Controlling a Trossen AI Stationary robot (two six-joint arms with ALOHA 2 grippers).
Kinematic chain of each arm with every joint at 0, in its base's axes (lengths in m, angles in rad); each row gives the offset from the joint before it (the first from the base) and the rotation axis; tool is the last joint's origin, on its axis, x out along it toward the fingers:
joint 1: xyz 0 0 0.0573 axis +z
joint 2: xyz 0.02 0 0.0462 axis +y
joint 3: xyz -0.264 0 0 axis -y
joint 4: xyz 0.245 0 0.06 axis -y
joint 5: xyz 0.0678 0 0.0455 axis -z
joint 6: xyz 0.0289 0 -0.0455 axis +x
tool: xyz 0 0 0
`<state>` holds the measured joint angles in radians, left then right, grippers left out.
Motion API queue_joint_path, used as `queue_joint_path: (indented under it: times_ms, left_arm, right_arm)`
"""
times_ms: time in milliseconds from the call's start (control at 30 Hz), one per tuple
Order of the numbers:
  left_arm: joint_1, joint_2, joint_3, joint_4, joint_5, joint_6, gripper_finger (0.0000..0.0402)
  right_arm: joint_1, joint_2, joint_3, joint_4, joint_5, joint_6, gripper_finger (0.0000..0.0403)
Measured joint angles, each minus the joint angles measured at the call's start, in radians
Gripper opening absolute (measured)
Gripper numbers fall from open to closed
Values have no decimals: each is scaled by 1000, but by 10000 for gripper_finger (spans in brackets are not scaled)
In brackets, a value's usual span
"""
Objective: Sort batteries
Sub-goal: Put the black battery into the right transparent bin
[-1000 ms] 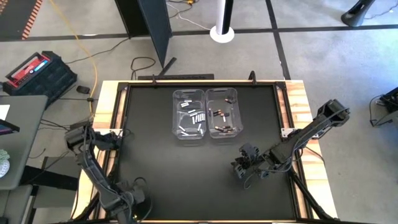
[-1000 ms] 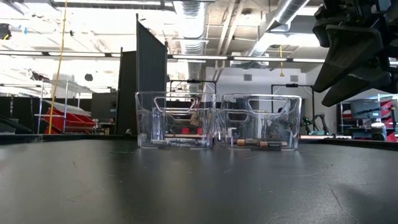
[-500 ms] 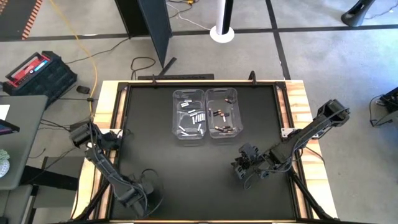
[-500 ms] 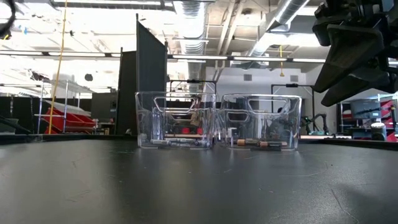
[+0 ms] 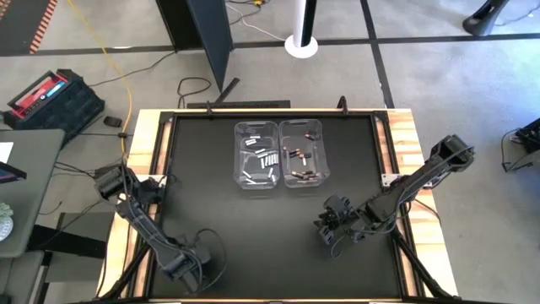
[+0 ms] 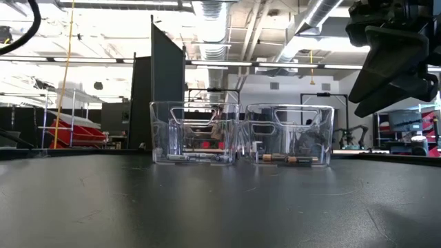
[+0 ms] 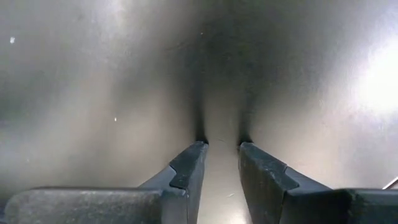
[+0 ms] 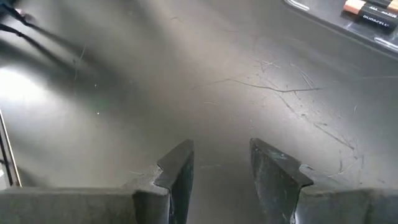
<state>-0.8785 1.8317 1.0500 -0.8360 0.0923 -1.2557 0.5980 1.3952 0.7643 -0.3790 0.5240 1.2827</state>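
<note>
Two clear bins stand side by side at the far middle of the black table. The left bin (image 5: 256, 156) holds silvery-white batteries (image 5: 263, 160). The right bin (image 5: 302, 154) holds dark, copper-toned batteries (image 5: 304, 175), which also lie on its floor in the low view (image 6: 289, 159). My left gripper (image 5: 192, 263) points down over bare table near the near left corner, open and empty (image 7: 222, 144). My right gripper (image 5: 329, 228) hangs slanted above the table near the right bin's near side, open and empty (image 8: 221, 146).
The black table top (image 5: 253, 219) lies bare between the bins and both grippers. Wooden side rails (image 5: 145, 152) run along the left and right edges. In the right wrist view, a corner of the right bin with a copper-topped battery (image 8: 373, 7) shows far ahead.
My left gripper has swung a short way toward the table's right edge along the near side, then stopped, still pointing down. The bins and batteries have not moved.
</note>
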Motion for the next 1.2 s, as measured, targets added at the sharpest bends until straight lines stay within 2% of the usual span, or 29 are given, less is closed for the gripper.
queue_joint_path:
  times_ms: [300, 467, 667, 867, 1000, 1200]
  left_arm:
    - [55, 0, 0, -22, 21, 134, 96]
    - [104, 1, -1, -34, 51, 139, 96]
    - [165, 2, -1, -66, 132, 150, 97]
    - [219, 2, -3, -84, 142, 136, 98]
    - [262, 2, -3, -107, 160, 92, 119]
    - [315, 2, -3, -121, 200, 109, 173]
  right_arm:
    - [0, 0, 0, 34, 0, 25, 173]
    - [0, 0, 0, 35, 0, 52, 173]
    - [0, 0, 0, 43, 0, 53, 173]
    - [0, 0, 0, 54, 0, 55, 173]
    - [0, 0, 0, 54, 0, 55, 173]
    - [0, 0, 0, 53, 0, 55, 173]
